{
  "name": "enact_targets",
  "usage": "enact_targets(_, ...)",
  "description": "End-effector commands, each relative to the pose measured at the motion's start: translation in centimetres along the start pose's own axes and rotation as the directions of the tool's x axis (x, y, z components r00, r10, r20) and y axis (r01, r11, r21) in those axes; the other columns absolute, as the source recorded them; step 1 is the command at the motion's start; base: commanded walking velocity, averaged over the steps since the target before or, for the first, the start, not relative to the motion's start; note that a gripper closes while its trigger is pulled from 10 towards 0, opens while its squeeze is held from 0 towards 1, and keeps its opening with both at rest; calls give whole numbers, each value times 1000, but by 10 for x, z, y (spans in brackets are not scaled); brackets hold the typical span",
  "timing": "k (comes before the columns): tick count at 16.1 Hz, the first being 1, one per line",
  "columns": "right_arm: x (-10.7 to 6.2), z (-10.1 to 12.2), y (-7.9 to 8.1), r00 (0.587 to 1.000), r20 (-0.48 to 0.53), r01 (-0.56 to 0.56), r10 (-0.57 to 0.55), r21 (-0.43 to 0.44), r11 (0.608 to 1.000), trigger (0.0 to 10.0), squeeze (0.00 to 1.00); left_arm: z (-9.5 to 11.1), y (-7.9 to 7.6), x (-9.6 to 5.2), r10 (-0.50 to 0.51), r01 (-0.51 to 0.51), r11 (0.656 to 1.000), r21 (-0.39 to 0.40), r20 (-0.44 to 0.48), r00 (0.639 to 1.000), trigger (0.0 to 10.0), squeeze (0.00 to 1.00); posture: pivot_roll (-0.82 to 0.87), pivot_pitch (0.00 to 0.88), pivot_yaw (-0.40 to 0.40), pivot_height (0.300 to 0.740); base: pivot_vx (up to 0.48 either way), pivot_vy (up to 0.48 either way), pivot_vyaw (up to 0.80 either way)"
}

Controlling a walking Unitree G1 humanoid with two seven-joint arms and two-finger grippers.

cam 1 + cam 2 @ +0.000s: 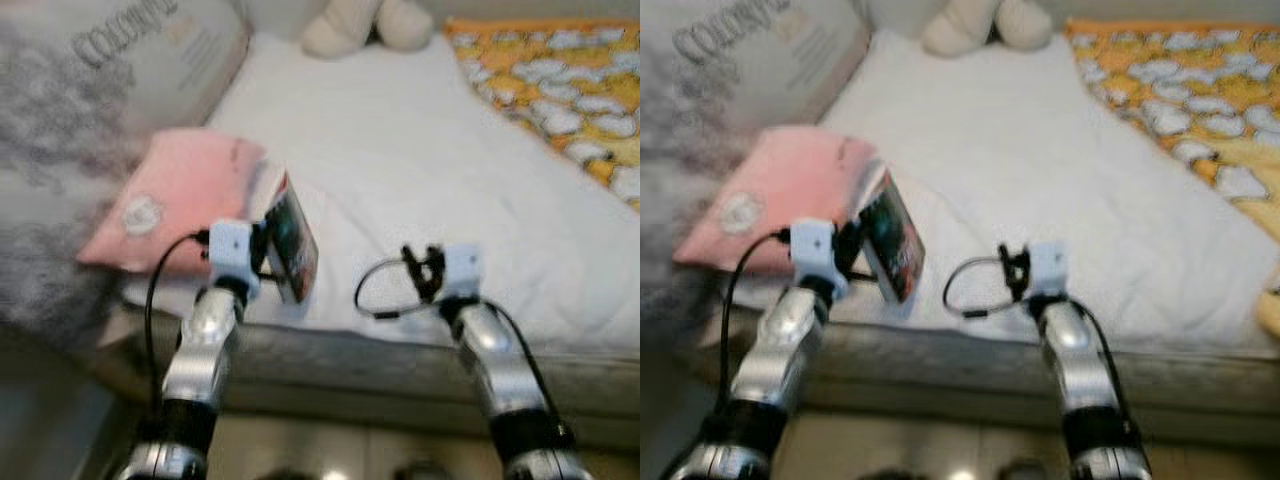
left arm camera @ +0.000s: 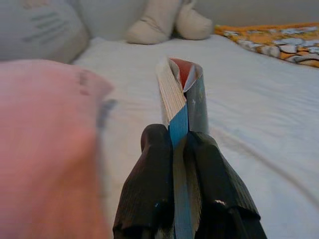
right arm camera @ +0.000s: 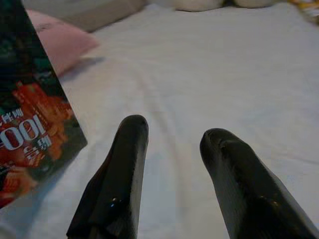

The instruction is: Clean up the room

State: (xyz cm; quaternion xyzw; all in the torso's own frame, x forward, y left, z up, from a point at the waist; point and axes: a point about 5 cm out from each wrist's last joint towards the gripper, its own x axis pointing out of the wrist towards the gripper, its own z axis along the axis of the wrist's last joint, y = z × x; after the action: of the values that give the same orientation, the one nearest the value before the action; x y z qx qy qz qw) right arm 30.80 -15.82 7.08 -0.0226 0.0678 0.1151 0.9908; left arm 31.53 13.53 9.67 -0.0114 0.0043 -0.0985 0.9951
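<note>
A book [image 1: 293, 240] with a dark cover and red print stands on edge over the near side of the white bed [image 1: 420, 170]. My left gripper [image 2: 182, 144] is shut on the book's lower edge [image 2: 180, 99]; both black fingers [image 2: 149, 189] press its cover and pages. My right gripper [image 3: 172, 134] is open, a little to the right of the book [image 3: 30, 124] and well above the sheet, with nothing between its fingers [image 3: 124, 164]. In the eye views it sits near the bed's front edge [image 1: 425, 265].
A pink pillow [image 1: 175, 195] lies left of the book. A large grey pillow [image 1: 110, 80] with lettering leans at the far left. A cream plush toy [image 1: 365, 25] sits at the head. An orange patterned blanket [image 1: 560, 90] covers the right side. The bed frame [image 1: 380, 365] runs below.
</note>
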Motion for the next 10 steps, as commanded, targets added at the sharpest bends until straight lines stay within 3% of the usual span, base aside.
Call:
enact_targets(1,-1,2,-4,1000,15,5,-5,3,1000,10000,0,12,-1,4,-2,2,1000,-1,46,999,10000,0,-188,0,130,740,0,465,0)
enact_targets(3,-1,0,-2,1000,7,-4,4,3,1000,10000,0,13,-7,6,-31,30,999,18,42,999,10000,0,-187,0,131,740,0,214,0)
enact_targets(6,-3,-1,0,1000,5,-10,10,4,1000,10000,0,26,-23,15,-181,178,982,55,45,983,10000,0,-185,0,133,740,0,0,0)
enact_targets(8,-4,-2,0,1000,6,-13,13,4,1000,10000,0,46,-41,24,-344,340,938,65,80,935,10000,0,-188,0,137,740,0,0,0)
enact_targets(9,-4,-2,0,1000,6,-13,13,4,1000,10000,0,50,-43,25,-369,365,929,54,89,925,10000,0,-188,0,137,740,0,0,0)
enact_targets(10,-5,0,-3,1000,13,-25,25,5,1000,10000,0,62,-43,31,-438,437,899,34,98,894,10000,0,-191,0,140,740,0,0,0)
